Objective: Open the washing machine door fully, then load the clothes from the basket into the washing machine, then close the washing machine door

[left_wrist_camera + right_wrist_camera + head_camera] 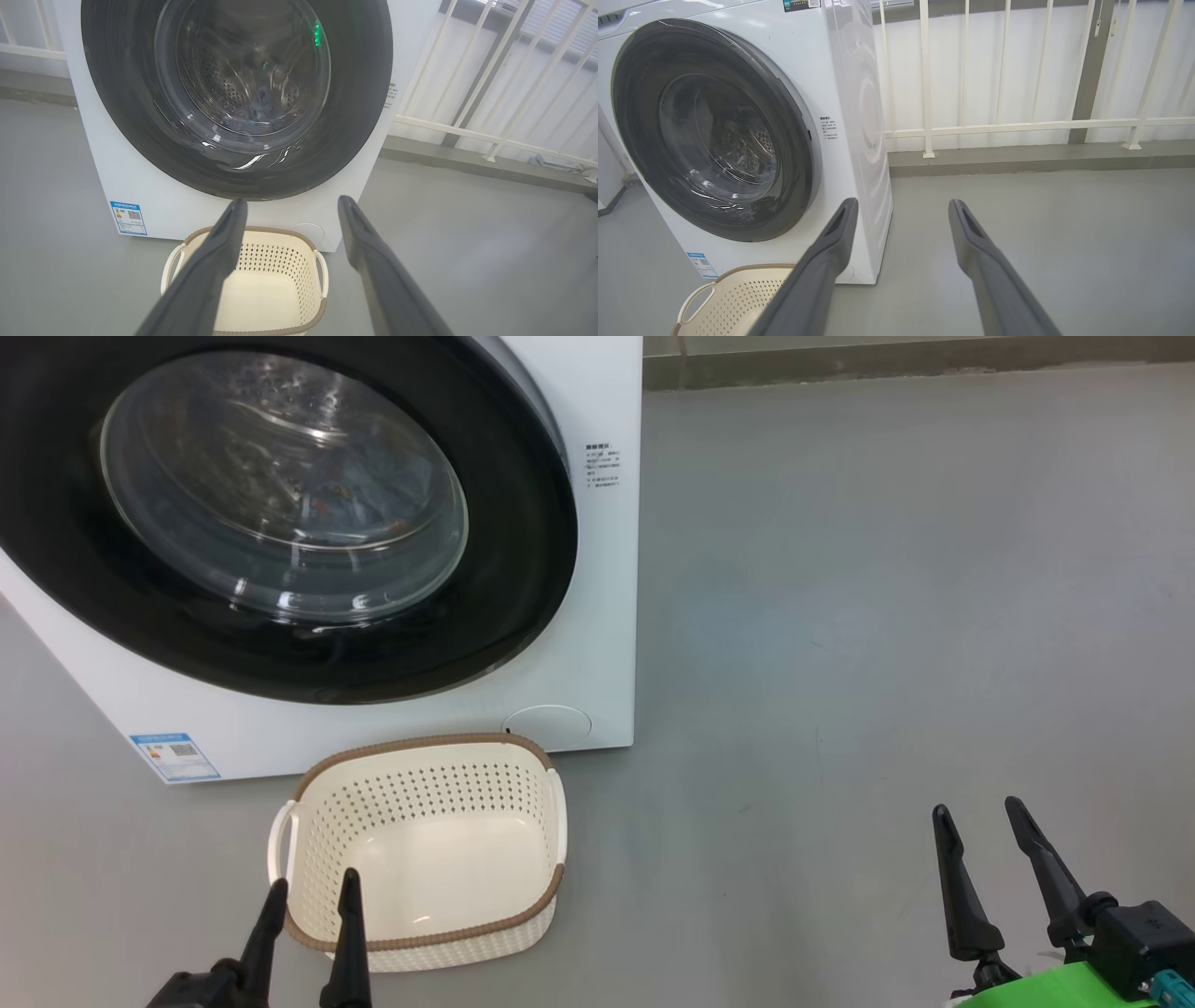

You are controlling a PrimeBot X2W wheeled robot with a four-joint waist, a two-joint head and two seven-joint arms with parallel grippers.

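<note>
Since basket [439,789] sits empty just in front of washing machine [597,616], w/ clothes [373,476] inside it behind the shut washing machine door [504,569], task looks done. Near the machine's front, left gripper [314,882] & right gripper [977,806] are spread wide, holding nothing. Next: prob. just check the latch.
</note>
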